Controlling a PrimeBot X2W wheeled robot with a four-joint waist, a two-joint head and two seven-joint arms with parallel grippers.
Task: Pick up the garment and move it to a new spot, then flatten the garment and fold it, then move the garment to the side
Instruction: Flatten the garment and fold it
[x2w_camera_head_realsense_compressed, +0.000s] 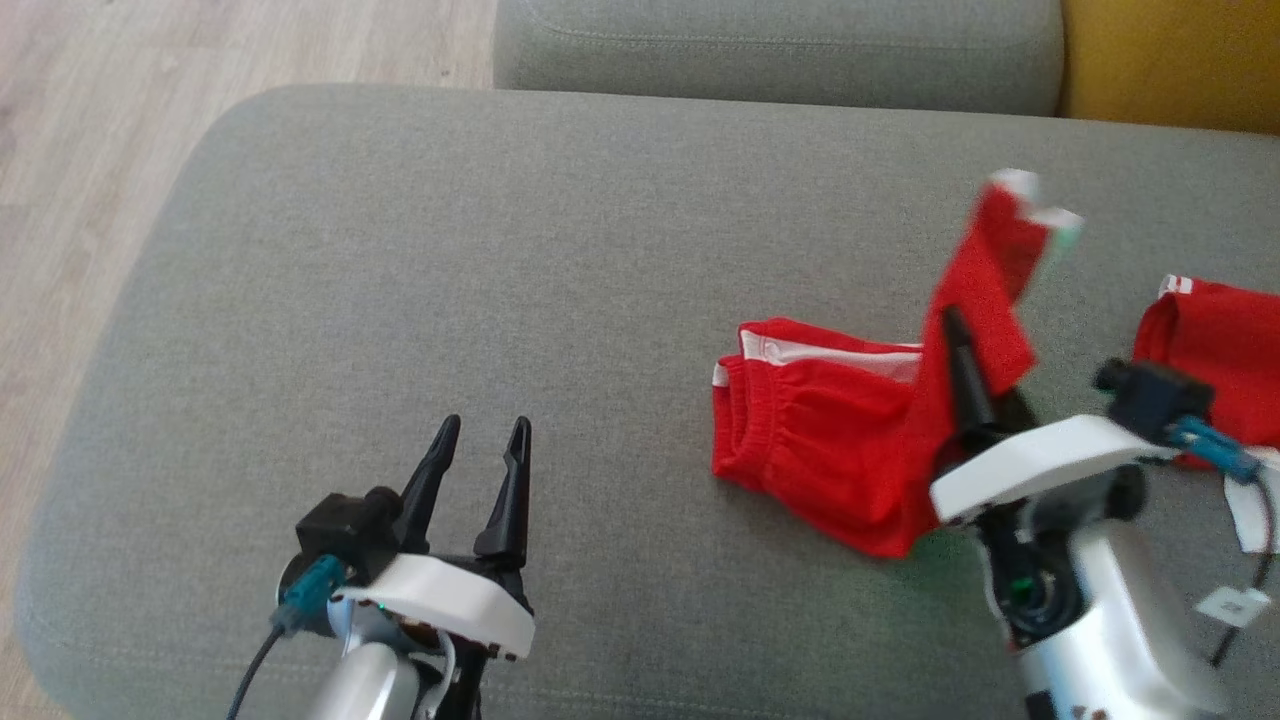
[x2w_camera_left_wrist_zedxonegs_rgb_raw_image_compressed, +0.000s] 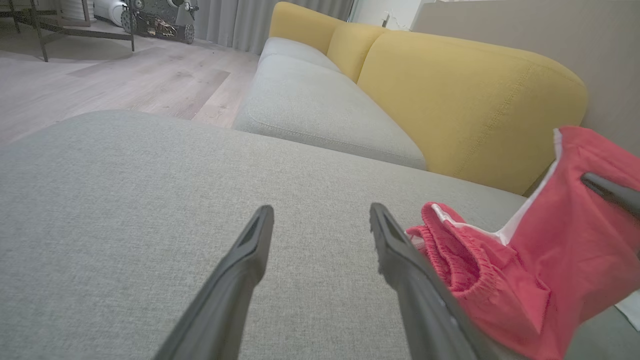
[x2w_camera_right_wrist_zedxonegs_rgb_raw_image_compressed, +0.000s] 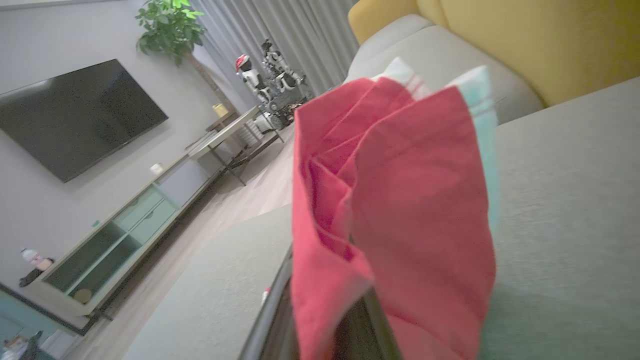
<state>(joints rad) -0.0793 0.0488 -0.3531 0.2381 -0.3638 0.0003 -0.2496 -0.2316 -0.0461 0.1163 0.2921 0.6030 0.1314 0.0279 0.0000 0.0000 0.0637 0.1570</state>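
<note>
The garment (x2w_camera_head_realsense_compressed: 820, 430) is a pair of red shorts with white trim, lying right of centre on the grey cushion (x2w_camera_head_realsense_compressed: 500, 250). Both legs of it are pulled up and hang in the air. My right gripper (x2w_camera_head_realsense_compressed: 958, 330) is shut on those raised legs, and the red cloth (x2w_camera_right_wrist_zedxonegs_rgb_raw_image_compressed: 400, 200) drapes over its fingers in the right wrist view. My left gripper (x2w_camera_head_realsense_compressed: 485, 425) stands open above bare cushion at the lower left, well to the left of the garment. In the left wrist view the elastic waistband (x2w_camera_left_wrist_zedxonegs_rgb_raw_image_compressed: 465, 255) lies just right of the open left gripper (x2w_camera_left_wrist_zedxonegs_rgb_raw_image_compressed: 320, 210).
A second red garment (x2w_camera_head_realsense_compressed: 1220, 350) lies at the cushion's right edge, with white cloth (x2w_camera_head_realsense_compressed: 1250, 510) below it. Another grey seat (x2w_camera_head_realsense_compressed: 780, 40) and a yellow backrest (x2w_camera_head_realsense_compressed: 1170, 60) bound the far side. Wood floor (x2w_camera_head_realsense_compressed: 80, 150) lies beyond the left edge.
</note>
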